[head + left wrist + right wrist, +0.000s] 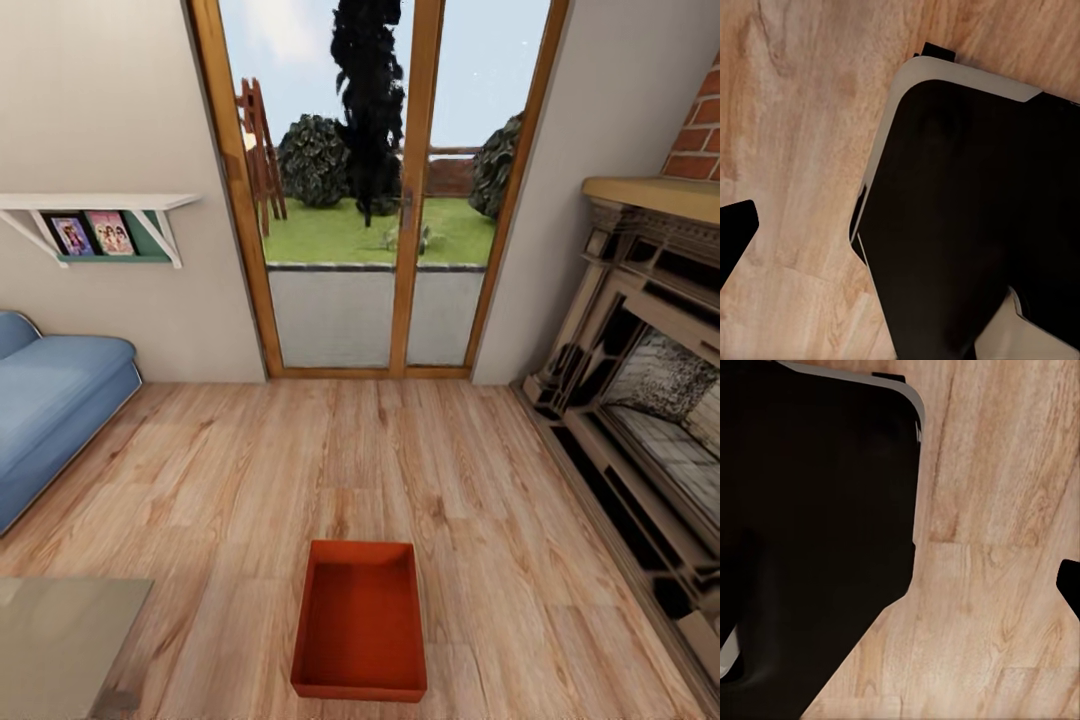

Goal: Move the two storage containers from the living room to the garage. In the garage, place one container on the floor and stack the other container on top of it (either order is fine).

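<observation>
You see one orange-red storage container point(360, 620) on the plank flooring point(200, 480), before the glass doors point(375, 190). For both grippers, you cannot tell how they stand.

No readable text; shelf book point(110, 232) covers too blurred.

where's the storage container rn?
Head view: one orange-red storage container sits empty on the light wood plank floor, bottom center, right in front of the robot, with the glass doors beyond it, the blue sofa left and the fireplace right.
</observation>
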